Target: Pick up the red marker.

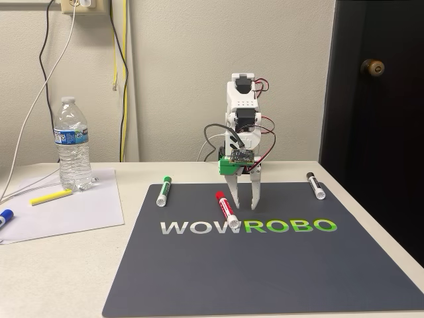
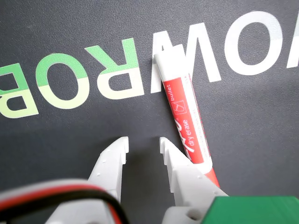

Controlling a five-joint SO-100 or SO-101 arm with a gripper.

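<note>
Gripper on my arm hangs tip-down over the dark mat, its two white fingers spread with an empty gap between them; nothing is pinched. From the fixed view I see the red marker lying flat on the mat just to the left of the fingers, red cap pointing away toward the wall, white end reaching the last letter of the white "WOW" print.

On my wrist view the gripper enters from the bottom edge, and the red marker lies outside the gap, along the outer side of the right-hand finger. Its lower part passes right beside that finger; I cannot tell whether they touch. The marker runs at a slant, its white end resting on the white lettering.

Elsewhere in the fixed view, a green-capped marker lies at the mat's left, a black-capped marker at its right.
</note>
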